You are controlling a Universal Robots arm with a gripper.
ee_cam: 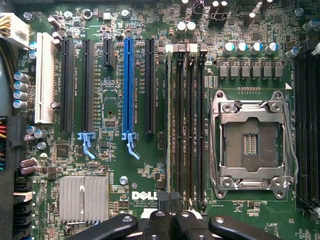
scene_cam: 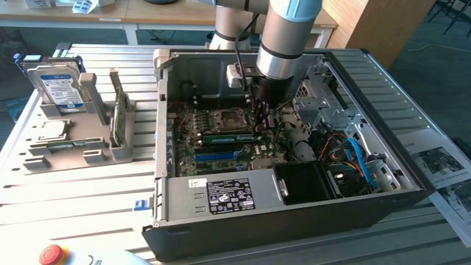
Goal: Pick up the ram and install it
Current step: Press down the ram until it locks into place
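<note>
Nearest the exterior view's camera sits a red stop button (scene_cam: 53,254) on the table's front edge. Behind it lies an open computer case (scene_cam: 294,221), with the labelled power supply (scene_cam: 220,194) along its near wall. The arm reaches down into the case, and the gripper (scene_cam: 263,126) hangs low over the motherboard (scene_cam: 187,146), clenched with its fingers pressed together. The ram (scene_cam: 226,138) is a thin green stick standing in a slot just beside the empty processor socket (scene_cam: 224,117). One of its ends reaches the fingertips, though it cannot be told whether they touch. At the exterior view's left, a grey holder (scene_cam: 70,157) carries a hard drive (scene_cam: 59,83) and an upright green card (scene_cam: 118,113).

In the wrist view, the gripper (ee_cam: 170,207) is closest, its black fingers (ee_cam: 159,222) shut against each other with nothing between them. They sit over the end of the row of memory slots (ee_cam: 186,125), next to the socket (ee_cam: 250,142). The blue expansion slot (ee_cam: 128,85) lies on the slots' far side.
</note>
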